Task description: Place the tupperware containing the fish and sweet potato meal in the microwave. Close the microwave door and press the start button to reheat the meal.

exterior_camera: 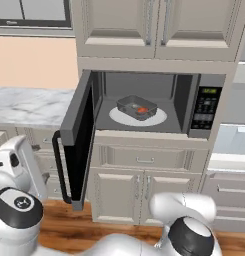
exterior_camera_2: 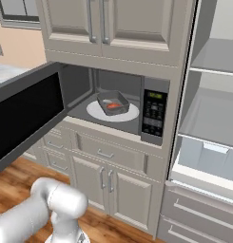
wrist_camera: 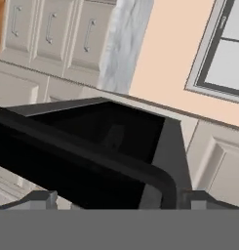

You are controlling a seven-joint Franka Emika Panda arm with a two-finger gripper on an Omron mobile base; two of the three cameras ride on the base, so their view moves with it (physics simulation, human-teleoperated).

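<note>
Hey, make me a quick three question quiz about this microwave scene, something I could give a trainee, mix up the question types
1. True or false: the tupperware already sits on the turntable inside the microwave.
2. The microwave door is: A) shut, B) swung wide open, C) removed.
3. Fill in: in the hand view, the gripper is ____, with the door's black bar handle close in front of it.

Key: 1 true; 2 B; 3 open.
</note>
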